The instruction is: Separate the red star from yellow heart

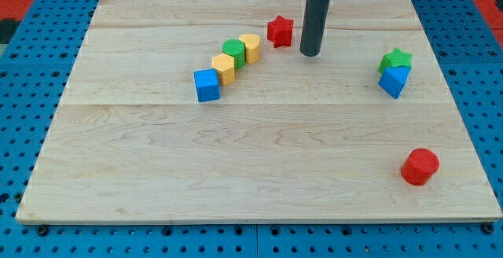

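The red star (280, 31) lies near the view's top centre of the wooden board (259, 171). A yellow heart-like block (250, 47) lies just to its lower left, a small gap between them. My tip (310, 53) is at the end of the dark rod, just right of the red star and slightly below it, not touching it.
A green round block (233, 53), a second yellow block (224, 68) and a blue cube (207, 85) run in a diagonal row down-left from the yellow heart. A green star (395, 59) sits on a blue block (393, 80) at the right. A red cylinder (420, 167) is at the lower right.
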Controlling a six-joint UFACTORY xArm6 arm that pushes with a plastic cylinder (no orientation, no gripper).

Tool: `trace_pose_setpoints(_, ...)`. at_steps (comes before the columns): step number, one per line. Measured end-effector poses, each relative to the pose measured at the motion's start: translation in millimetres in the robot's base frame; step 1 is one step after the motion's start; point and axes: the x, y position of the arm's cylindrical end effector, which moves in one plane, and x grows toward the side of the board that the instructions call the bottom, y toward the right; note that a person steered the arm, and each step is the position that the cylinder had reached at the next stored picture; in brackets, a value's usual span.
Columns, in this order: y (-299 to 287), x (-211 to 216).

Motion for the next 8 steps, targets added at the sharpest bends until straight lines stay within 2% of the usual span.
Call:
trace_pose_setpoints(2,2.8,-94.7)
trace_pose_setpoints(4,-39.0,-77.5)
trace_pose_setpoints(6,-45.1,-55.2)
trace_pose_setpoints(8,-45.0,17.2)
